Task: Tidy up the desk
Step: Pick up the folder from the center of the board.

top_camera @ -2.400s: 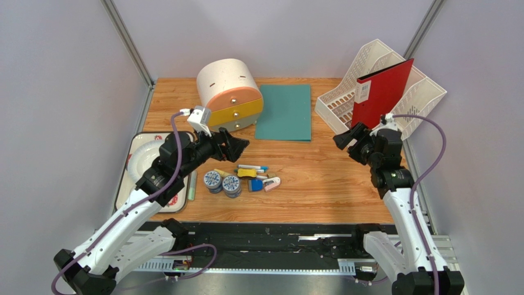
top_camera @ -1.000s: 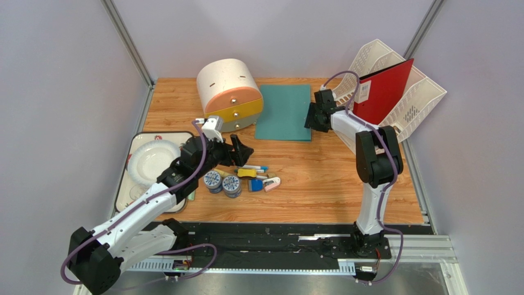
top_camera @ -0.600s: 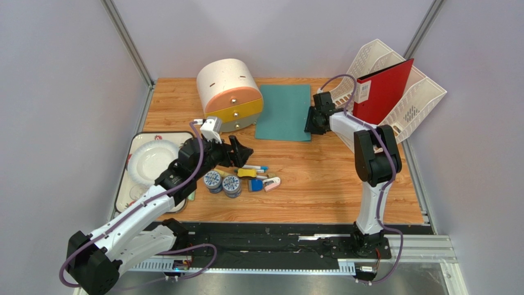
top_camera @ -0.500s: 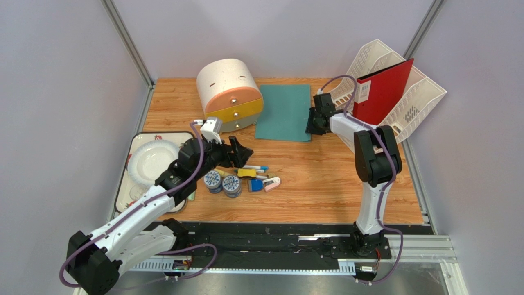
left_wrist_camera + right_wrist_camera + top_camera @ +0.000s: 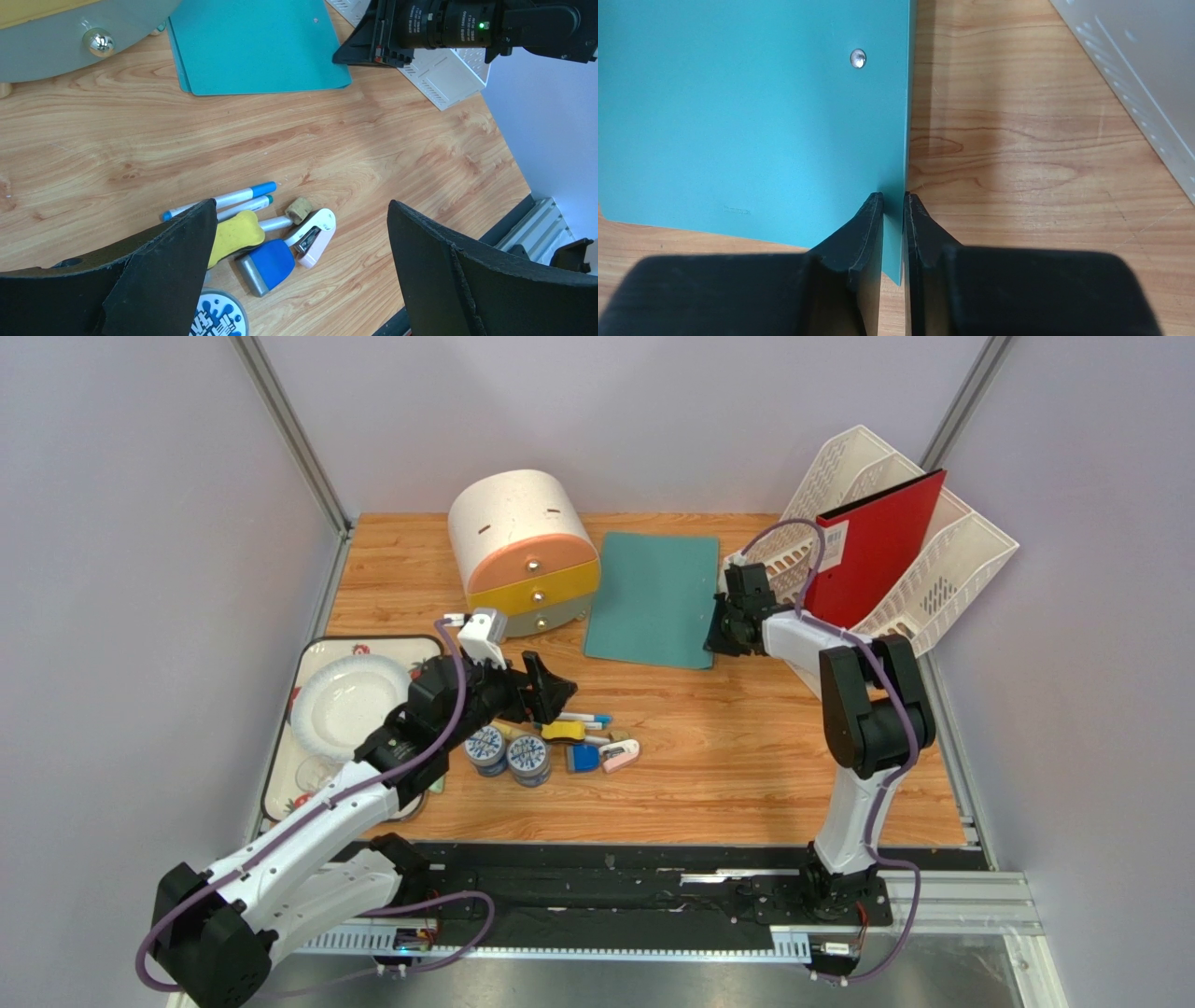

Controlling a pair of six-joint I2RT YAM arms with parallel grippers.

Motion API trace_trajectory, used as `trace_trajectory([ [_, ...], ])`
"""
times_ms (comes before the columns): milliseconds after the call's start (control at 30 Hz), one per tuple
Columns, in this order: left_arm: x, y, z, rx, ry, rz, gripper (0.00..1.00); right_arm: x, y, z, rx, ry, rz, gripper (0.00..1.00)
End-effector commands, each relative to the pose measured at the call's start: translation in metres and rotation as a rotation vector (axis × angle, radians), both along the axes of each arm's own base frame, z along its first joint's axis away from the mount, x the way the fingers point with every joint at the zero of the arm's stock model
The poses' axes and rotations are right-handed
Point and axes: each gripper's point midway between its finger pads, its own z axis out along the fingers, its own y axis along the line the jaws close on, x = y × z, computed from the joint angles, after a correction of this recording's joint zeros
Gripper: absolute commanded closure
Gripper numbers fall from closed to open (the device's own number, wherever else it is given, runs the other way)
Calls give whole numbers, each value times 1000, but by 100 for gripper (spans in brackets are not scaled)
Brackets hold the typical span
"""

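From above, the wood-grain desk (image 5: 786, 756) fills the middle of the frame, its near edge at the arm bases. The left gripper (image 5: 556, 683) hangs spread wide over a near-left clutter of markers (image 5: 578, 717) and two small tubs (image 5: 508, 751). Left of these lies a strawberry-print tray (image 5: 312, 661) bearing a white plate (image 5: 341, 703). At the far side stands a round drawer unit (image 5: 523, 549), and at the far right a white file rack (image 5: 968, 546) holds a red binder (image 5: 877, 546). Between them a teal folder (image 5: 652, 598) lies flat, with the right gripper (image 5: 720, 626) at its right edge.

The left wrist view shows both fingers (image 5: 175, 266) far apart, holding nothing, above blue markers (image 5: 224, 199), a yellow piece (image 5: 238, 234) and a pink-and-white stapler (image 5: 314, 236).

In the right wrist view the narrow jaws pinch the teal folder's right edge (image 5: 905, 140).
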Motion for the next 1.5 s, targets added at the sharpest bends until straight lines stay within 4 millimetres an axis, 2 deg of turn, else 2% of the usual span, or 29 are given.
trace_trajectory([
  [0, -1, -6, 6, -30, -17, -24, 1, -68, -20, -46, -89, 227, -1, 100],
  [33, -1, -6, 5, -28, -13, -26, 1, -75, -21, -49, -89, 241, -4, 100],
  [233, -3, -9, 1, -24, 0, -40, 1, -95, -24, -36, -90, 232, -3, 100],
  [267, -3, -9, 0, -22, 3, -42, 1, -104, -26, -37, -98, 246, -8, 100],
  [300, -3, -9, -2, -19, 8, -42, 1, -104, -27, -28, -102, 221, -12, 100],
  [367, -2, -8, -5, -10, 11, -39, 1, -112, -32, -25, -116, 220, -13, 100],
  [500, 4, -10, -7, 17, 21, -35, 1, -112, -31, -11, -105, 193, -14, 100],
  [533, 6, -12, -12, 28, 35, -41, 1, -111, -29, -7, -92, 187, -11, 99],
  [567, 8, -16, -7, 24, 32, -53, 1, -111, -27, -5, -84, 188, -8, 99],
  [633, 13, -23, -16, 40, 67, -70, 1, -106, -26, -1, -75, 177, -17, 96],
  [667, 16, -28, -12, 36, 67, -82, 1, -104, -26, 0, -74, 174, -21, 96],
  [700, 20, -32, -23, 59, 100, -89, 1, -104, -26, 1, -74, 169, -21, 94],
  [767, 28, -38, -21, 80, 118, -96, 1, -99, -25, 5, -64, 158, -28, 94],
  [800, 32, -40, -32, 105, 149, -95, 1, -98, -25, 5, -61, 155, -30, 94],
  [867, 42, -47, -28, 101, 140, -90, 1, -95, -23, 5, -48, 152, -31, 94],
  [900, 46, -49, -38, 118, 164, -91, 1, -95, -23, 3, -43, 157, -30, 94],
  [967, 51, -55, -40, 122, 168, -98, 1, -95, -25, -2, -46, 167, -32, 94],
  [1000, 55, -57, -51, 137, 191, -100, 1, -94, -27, -4, -50, 168, -39, 94],
  [1067, 61, -64, -51, 134, 189, -110, 1, -94, -33, -12, -56, 188, -54, 94],
  [1100, 63, -66, -63, 147, 217, -114, 2, -94, -35, -15, -57, 195, -58, 95],
  [1167, 69, -73, -64, 132, 215, -116, 3, -93, -39, -20, -59, 210, -64, 95],
  [1300, 75, -77, -81, 130, 243, -105, 4, -97, -42, -31, -62, 246, -67, 96],
  [1367, 79, -79, -84, 139, 247, -104, 4, -95, -43, -33, -58, 239, -71, 97],
  [1467, 85, -80, -101, 176, 286, -93, 4, -95, -45, -33, -53, 239, -79, 97],
])
